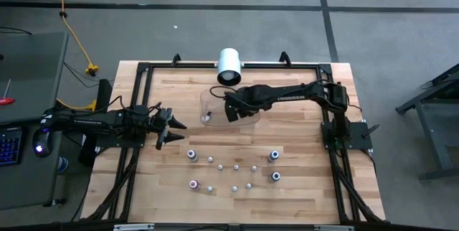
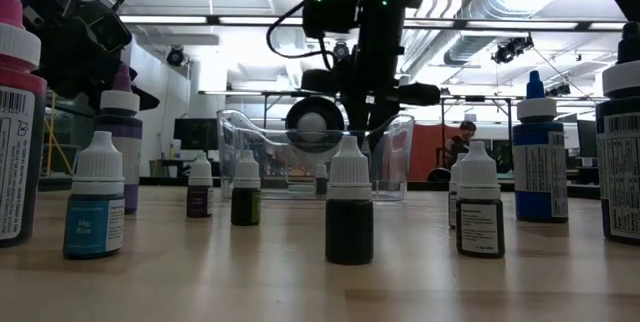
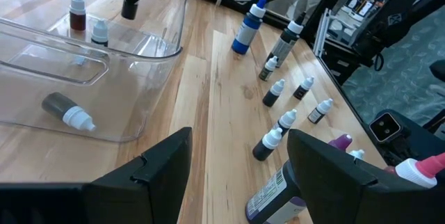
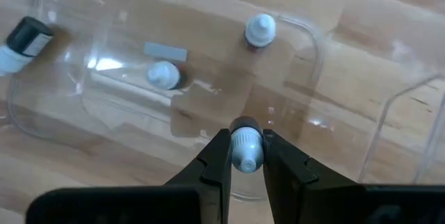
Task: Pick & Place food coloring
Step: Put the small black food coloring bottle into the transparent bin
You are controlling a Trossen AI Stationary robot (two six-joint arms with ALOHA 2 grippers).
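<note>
- the right pincer (image 4: pixel 245 156) hangs over the clear tray (image 1: pixel 209 100) at the far middle of the desk (image 1: pixel 301 195), pinching a small white-capped bottle (image 4: pixel 245 147) between its fingers.
- in the right wrist view the held bottle shows cap-on, its long axis running roughly along the line of the fingers, pointing down toward the tray floor; so the drop spot lies straight below the pincer, inside the tray walls.
- three bottles are in the tray already: two upright (image 4: pixel 259 30) (image 4: pixel 164 76) and one lying on its side (image 3: pixel 68 110) near one end.
- judgement: the two upright ones lie ahead of the held bottle, apart from it, so a plain release should land it on bare tray floor, though it may tip over on landing.
- the left pincer (image 3: pixel 240 158) is spread wide and holds nothing, just past the near left corner of the tray.
- the remaining bottles (image 1: pixel 234 166) stand in loose rows on the near half of the desk, a few larger coloured ones at the ends; a purple-capped one (image 3: pixel 278 189) lies right by the left pincer.
- judgement: the left arm is nearer that group, so it seems better placed for the next pick.
</note>
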